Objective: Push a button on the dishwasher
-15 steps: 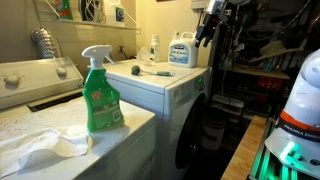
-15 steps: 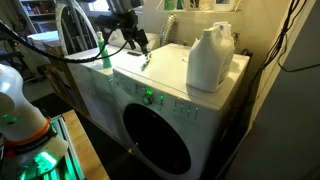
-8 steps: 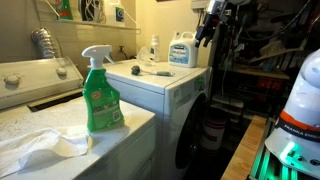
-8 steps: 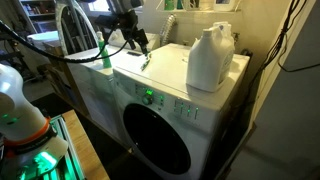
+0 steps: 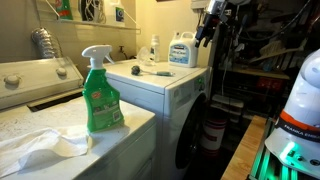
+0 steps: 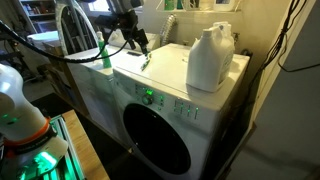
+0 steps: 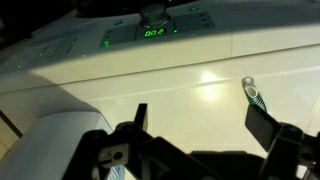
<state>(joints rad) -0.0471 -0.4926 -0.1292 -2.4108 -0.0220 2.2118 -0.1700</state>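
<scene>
The washing machine [image 5: 170, 88] is a large white box with a flat top [image 6: 172, 68] and a dark round porthole door [image 6: 155, 140]. Its control panel [image 6: 150, 97] glows with green lights. In the wrist view the panel shows a green digit display [image 7: 153, 32] below a round dial [image 7: 152, 12]. My gripper [image 6: 136, 42] hangs above the front of the top, open and empty; it also shows in an exterior view [image 5: 207, 25] and in the wrist view [image 7: 200, 115]. A small green-and-white striped item [image 7: 254, 92] lies on the top near one finger.
A white jug [image 6: 210, 58] stands on the washing machine top. Detergent bottles [image 5: 182, 50] stand at its back. A green spray bottle [image 5: 100, 92] and a white cloth [image 5: 40, 145] sit on a nearer counter. A white machine with a raised back panel [image 5: 30, 78] is beside it.
</scene>
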